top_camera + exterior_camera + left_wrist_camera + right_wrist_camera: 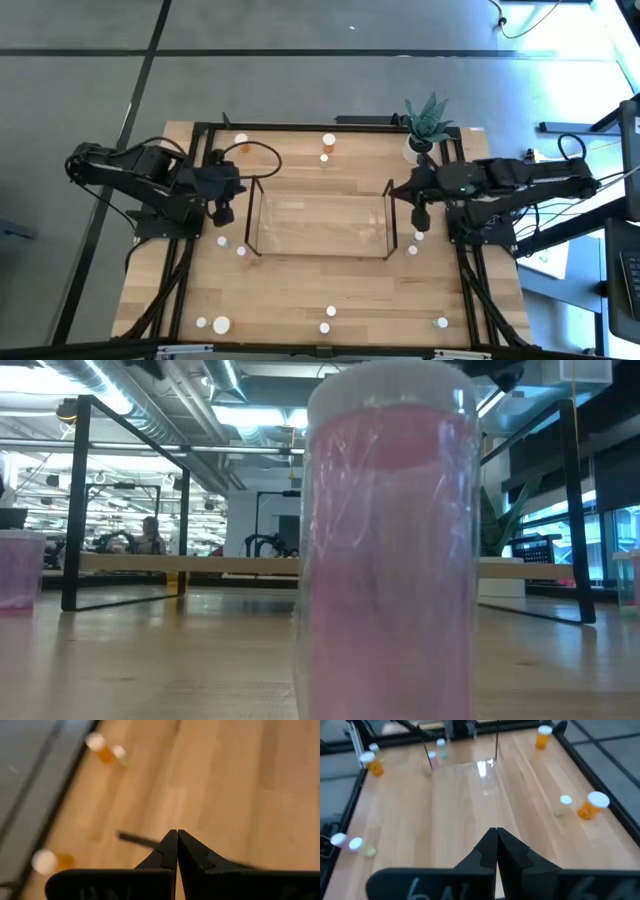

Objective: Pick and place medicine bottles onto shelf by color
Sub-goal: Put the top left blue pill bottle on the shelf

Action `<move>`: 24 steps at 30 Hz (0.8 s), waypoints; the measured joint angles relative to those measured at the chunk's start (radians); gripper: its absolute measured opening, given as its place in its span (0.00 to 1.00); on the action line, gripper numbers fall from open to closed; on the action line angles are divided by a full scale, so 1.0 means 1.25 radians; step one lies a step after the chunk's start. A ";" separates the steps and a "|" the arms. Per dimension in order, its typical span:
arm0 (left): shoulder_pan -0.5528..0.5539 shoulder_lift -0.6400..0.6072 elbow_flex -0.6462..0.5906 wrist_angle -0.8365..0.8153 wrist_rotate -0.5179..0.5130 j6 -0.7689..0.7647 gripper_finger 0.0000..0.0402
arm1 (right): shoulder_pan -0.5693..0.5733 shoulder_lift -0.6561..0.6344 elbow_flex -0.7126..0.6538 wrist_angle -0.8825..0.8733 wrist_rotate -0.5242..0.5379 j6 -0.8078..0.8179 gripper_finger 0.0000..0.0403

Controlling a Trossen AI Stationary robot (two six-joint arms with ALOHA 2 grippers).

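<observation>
Flanking the shelf [322,222], both closed end effectors seemingly touch no bottles [329,142].

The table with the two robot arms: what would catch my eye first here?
A clear shelf stands mid-table, with a dark arm at each end: left gripper and right gripper, both shut and empty. Small medicine bottles lie scattered around the table's edges. In the low view, one pink bottle stands so near the camera that it fills the middle of the picture.

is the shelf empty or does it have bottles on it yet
Empty. From above, the clear shelf shows only bare wood through it, and the medicine bottles stand scattered on the table around it.
</observation>
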 joint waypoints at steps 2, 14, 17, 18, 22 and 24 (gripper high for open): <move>0.000 0.000 0.000 -0.041 0.053 -0.045 0.01 | -0.010 0.047 0.043 -0.035 -0.018 -0.013 0.02; -0.075 0.004 0.000 -0.064 0.159 -0.106 0.01 | -0.041 0.214 0.148 -0.102 -0.158 -0.110 0.02; -0.092 0.004 0.000 -0.064 0.160 -0.106 0.01 | -0.042 0.224 0.148 -0.103 -0.158 -0.136 0.02; -0.096 0.004 0.000 -0.064 0.160 -0.106 0.01 | -0.042 0.227 0.148 -0.102 -0.158 -0.141 0.02; -0.108 0.004 0.000 -0.064 0.158 -0.125 0.01 | -0.042 0.231 0.148 -0.100 -0.158 -0.138 0.02; -0.114 0.004 0.000 -0.064 0.157 -0.127 0.01 | -0.042 0.233 0.148 -0.099 -0.158 -0.139 0.02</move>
